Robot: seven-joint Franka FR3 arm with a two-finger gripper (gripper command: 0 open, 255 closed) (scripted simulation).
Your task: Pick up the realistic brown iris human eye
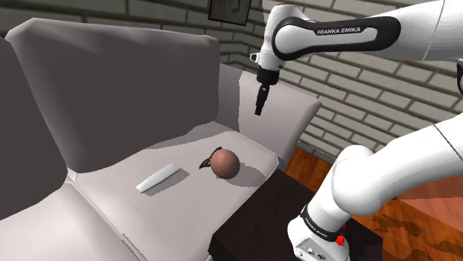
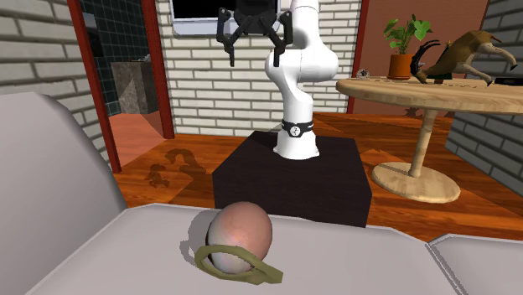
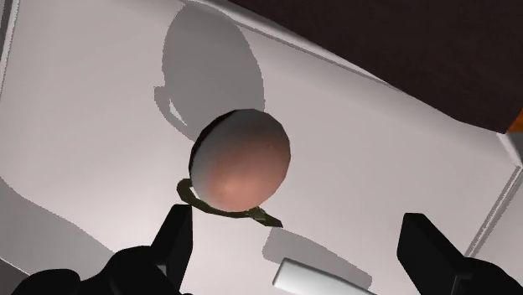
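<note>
Eye [image 1: 224, 164], drawn as a smooth pinkish-brown ball, rests on the pale grey sofa [image 1: 111, 81]. It sits on the seat cushion, near the front edge that faces the dark stand [image 1: 260, 215] and towards the armrest end. No iris can be made out on it in any view. A thin olive loop [image 2: 243, 264] lies against its base, touching it, on the side away from the stand. A flat white bar [image 1: 159, 179] lies further along the same cushion, away from the armrest and apart from the eye, set back from the front edge.

The tool [image 1: 258, 111] hangs well above the seat, pointing down, and in the shoulder view it stands over the armrest. Its fingers are spread wide with nothing between them. In the wrist view the eye [image 3: 243, 161] shows beyond the tool [image 3: 302, 247], nearer to one finger [image 3: 176, 239] than to the other and touching neither.

Behind the arm, the second exterior view shows a white brick wall [image 2: 201, 92], a wood floor and a round table [image 2: 436, 92] carrying a potted plant [image 2: 404, 46].
</note>
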